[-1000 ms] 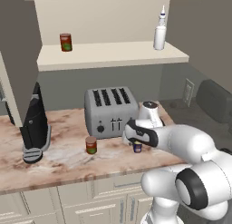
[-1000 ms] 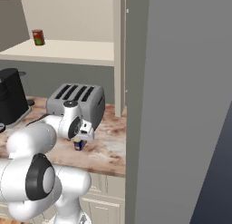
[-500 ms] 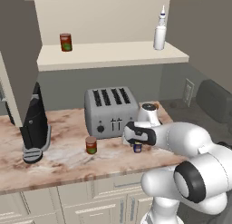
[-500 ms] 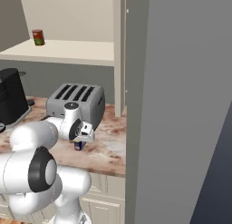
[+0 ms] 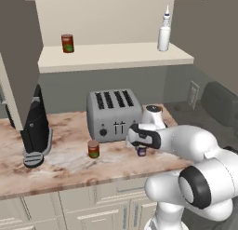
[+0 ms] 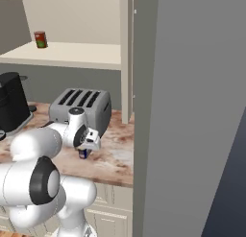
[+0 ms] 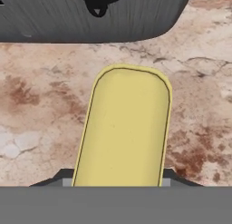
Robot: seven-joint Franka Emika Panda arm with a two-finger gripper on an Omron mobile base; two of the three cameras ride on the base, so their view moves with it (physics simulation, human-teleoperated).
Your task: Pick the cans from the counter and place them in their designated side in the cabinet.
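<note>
The blue can (image 5: 141, 152) (image 6: 83, 154) with its yellow top (image 7: 124, 123) stands on the marbled counter (image 5: 60, 165) (image 6: 113, 160) in front of the toaster. My gripper (image 5: 141, 147) (image 6: 85, 148) (image 7: 118, 182) reaches down over it, and its dark fingertips (image 7: 64, 181) press against both sides of the can: shut on it. The red-brown can (image 5: 93, 149) with a green patch stands on the counter to the left. A second red-brown can (image 5: 67, 43) (image 6: 41, 39) sits on the cabinet shelf (image 5: 116, 56) (image 6: 81, 54) at its left end.
A silver four-slot toaster (image 5: 113, 115) (image 6: 81, 106) (image 7: 86, 14) stands just behind the gripper. A tall white squeeze bottle (image 5: 163, 32) is on the shelf's right end. A black coffee machine (image 5: 36, 126) (image 6: 12, 101) stands at the counter's left. The open grey-brown cabinet door (image 6: 192, 111) looms on the right.
The arm and the cans stand almost where they were; the hand has settled slightly lower over the blue can.
</note>
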